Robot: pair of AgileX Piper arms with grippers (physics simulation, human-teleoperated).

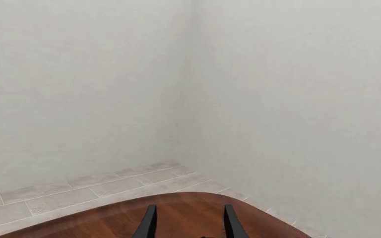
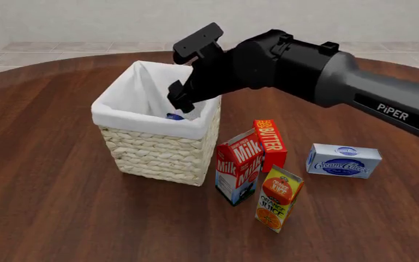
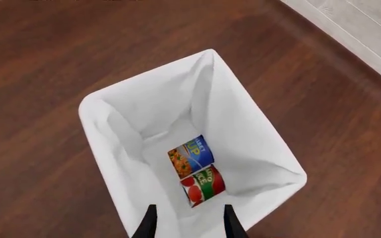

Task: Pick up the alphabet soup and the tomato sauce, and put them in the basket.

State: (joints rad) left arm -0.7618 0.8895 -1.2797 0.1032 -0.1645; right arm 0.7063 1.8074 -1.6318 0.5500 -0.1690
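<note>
The right gripper (image 2: pixel 181 101) hangs just above the basket (image 2: pixel 159 155), over its opening near the rim on the carton side, with its two fingers (image 3: pixel 149 225) spread apart and nothing between them. Down on the basket's floor lie both cans on their sides, touching side by side: the soup can (image 3: pixel 190 156) further in, and the tomato sauce can (image 3: pixel 204 185) nearer the gripper. The left gripper (image 1: pixel 187 225) is away from the basket, looking past the table edge (image 1: pixel 97 218) at a bare wall corner; its fingers stand parted and hold nothing. Judging by how things lie, both cans are delivered and what remains is to draw the right arm clear. To do that well, it should lift straight up out of the basket's mouth before swinging sideways, so the fingers do not catch the white liner (image 2: pixel 126 106) or tip the basket. The milk carton (image 2: pixel 239 172), butter box (image 2: pixel 269 143), juice carton (image 2: pixel 278 197) and cream cheese box (image 2: pixel 342 160) stand beside the basket, so a low retreat over them risks knocking one down.
</note>
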